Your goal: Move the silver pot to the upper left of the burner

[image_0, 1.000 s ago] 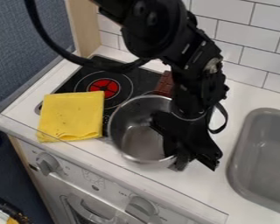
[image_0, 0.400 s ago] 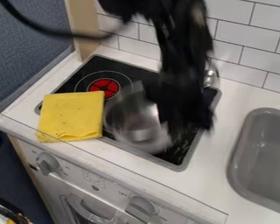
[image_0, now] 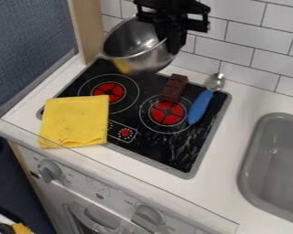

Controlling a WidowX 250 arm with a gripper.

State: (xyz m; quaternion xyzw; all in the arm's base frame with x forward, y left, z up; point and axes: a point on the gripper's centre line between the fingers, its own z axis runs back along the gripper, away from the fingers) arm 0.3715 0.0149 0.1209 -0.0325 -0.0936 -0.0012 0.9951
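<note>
The silver pot (image_0: pixel 133 43) hangs in the air over the back left of the stove, tilted so its inside shows. My gripper (image_0: pixel 172 39) is at the top of the view, shut on the pot's right rim. Beneath the pot lies the black cooktop, with the left rear burner (image_0: pixel 108 92) and a second burner (image_0: pixel 167 113) to its right, both with red centres.
A folded yellow cloth (image_0: pixel 74 121) covers the cooktop's left front edge. A brown chocolate bar (image_0: pixel 174 88) and a blue-handled spoon (image_0: pixel 199 106) lie at the right burner. The grey sink (image_0: pixel 274 164) is at the right, tiled wall behind.
The gripper has carried the pot up and back from the front of the stove, to above its rear. The right burner, chocolate bar and spoon have come into sight.
</note>
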